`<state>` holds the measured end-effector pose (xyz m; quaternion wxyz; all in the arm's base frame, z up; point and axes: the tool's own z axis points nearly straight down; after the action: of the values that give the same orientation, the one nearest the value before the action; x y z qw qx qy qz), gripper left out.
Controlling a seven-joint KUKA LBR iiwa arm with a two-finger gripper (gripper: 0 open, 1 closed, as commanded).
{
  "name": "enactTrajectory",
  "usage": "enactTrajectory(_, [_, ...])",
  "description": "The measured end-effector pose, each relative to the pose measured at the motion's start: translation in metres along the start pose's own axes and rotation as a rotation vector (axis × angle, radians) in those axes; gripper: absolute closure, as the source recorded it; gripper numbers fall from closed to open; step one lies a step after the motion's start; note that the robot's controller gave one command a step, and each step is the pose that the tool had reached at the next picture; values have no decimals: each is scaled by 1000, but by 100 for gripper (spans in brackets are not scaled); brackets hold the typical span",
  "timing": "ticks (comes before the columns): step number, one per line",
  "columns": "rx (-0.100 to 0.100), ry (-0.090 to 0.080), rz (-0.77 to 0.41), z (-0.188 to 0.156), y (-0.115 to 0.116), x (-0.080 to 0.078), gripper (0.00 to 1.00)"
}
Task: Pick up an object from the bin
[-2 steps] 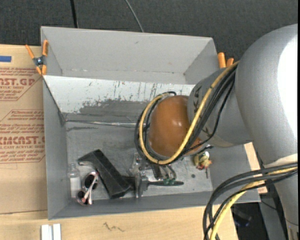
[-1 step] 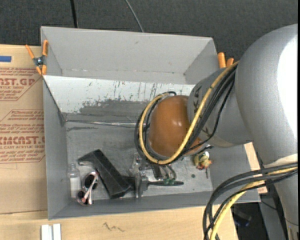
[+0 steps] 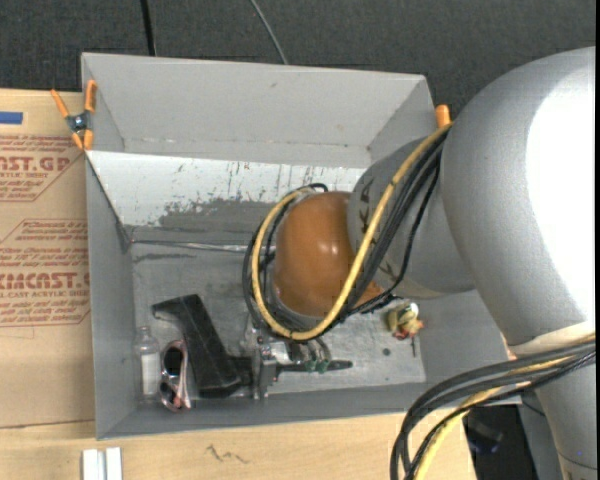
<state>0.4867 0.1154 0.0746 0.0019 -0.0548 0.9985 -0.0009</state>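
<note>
step: approach, gripper low in the bin, just beside a black angular thing | jaws: cannot tell | next: probably centre over it, grip, lift

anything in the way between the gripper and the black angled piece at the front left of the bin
Nothing visible does. The gripper is low, right beside the right end of the black angled piece. The small clear bottle and the sunglasses lie on its far, left side.
</note>
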Motion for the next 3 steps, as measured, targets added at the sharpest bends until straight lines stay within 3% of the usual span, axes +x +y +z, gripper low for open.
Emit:
enactTrajectory(1, [-3,12,-1,-41,-6,4,100])
enactTrajectory(2, [-2,-3,69,-71,-8,-6,100])
enactTrajectory(3, [-2,14,75,-101,4,1,100])
